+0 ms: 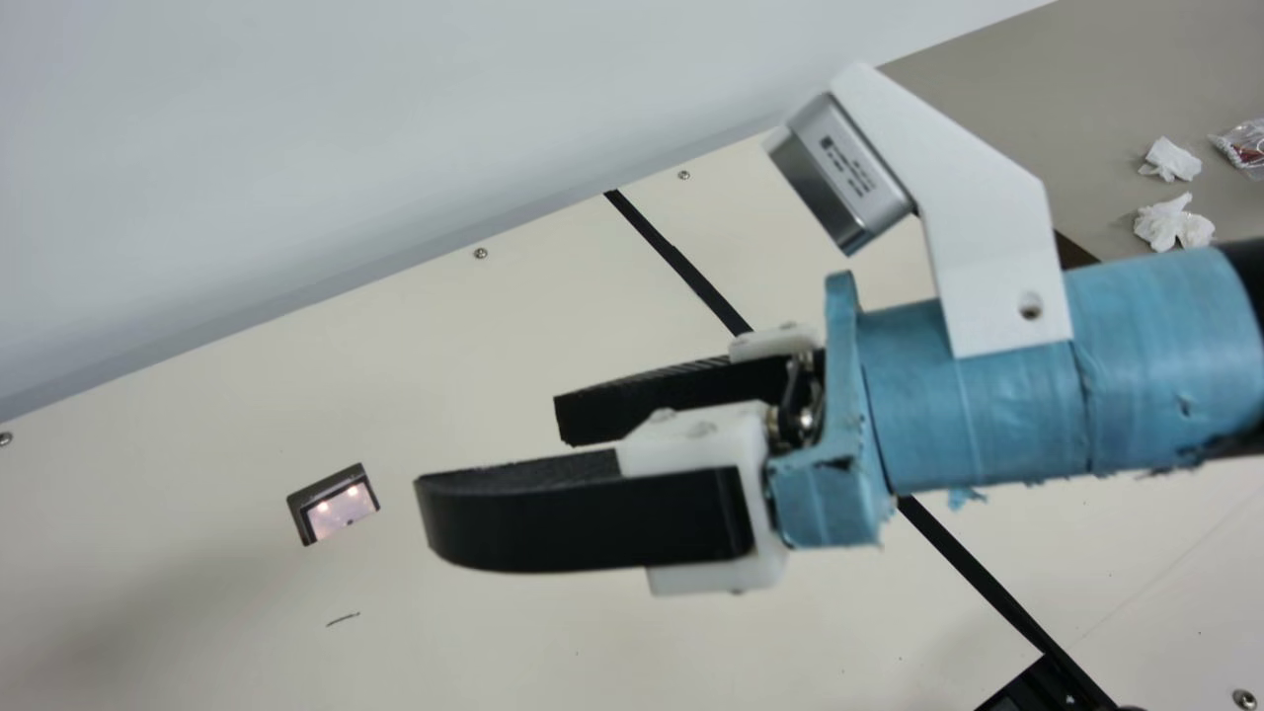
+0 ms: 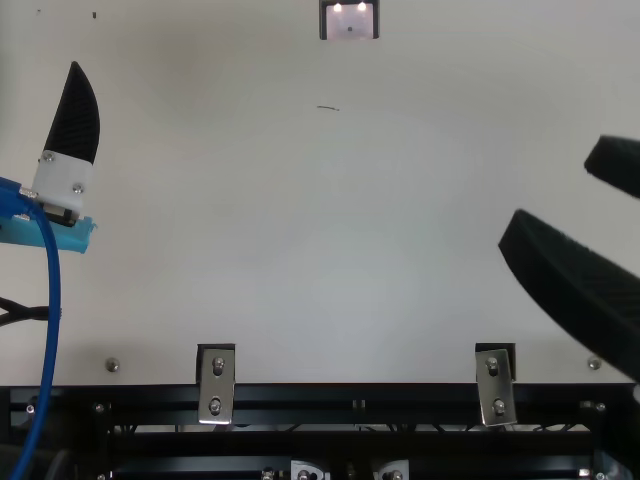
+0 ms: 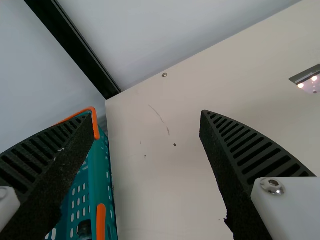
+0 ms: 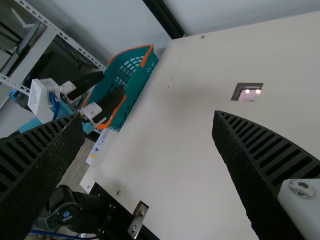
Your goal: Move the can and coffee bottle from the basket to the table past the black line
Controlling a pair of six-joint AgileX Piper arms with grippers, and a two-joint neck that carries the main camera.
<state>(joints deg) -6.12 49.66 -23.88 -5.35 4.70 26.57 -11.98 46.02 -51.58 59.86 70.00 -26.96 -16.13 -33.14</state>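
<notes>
Nearest: black rail (image 2: pixel 440 402) with metal brackets (image 2: pixel 217 385) along the table's (image 2: pixel 300 250) near edge. Right gripper (image 1: pixel 494 449) up above the table, fingers wide apart, nothing in it; its arm crosses over the black line (image 1: pixel 681 265), in the way there. Left gripper (image 2: pixel 76 110) also wide open, empty, by the basket (image 4: pixel 131 112); seen from the right wrist, its fingers overlap the basket's near part. Basket teal, orange rim, just beside the table's left side, long side running along that edge. Dark item (image 3: pixel 84 229) inside; can't tell if can or coffee bottle, nor its long axis. Farther: lit recess (image 1: pixel 341 509) in the tabletop, then grey wall (image 1: pixel 296 148) behind. White tissues (image 1: pixel 1172 160) past the table.
</notes>
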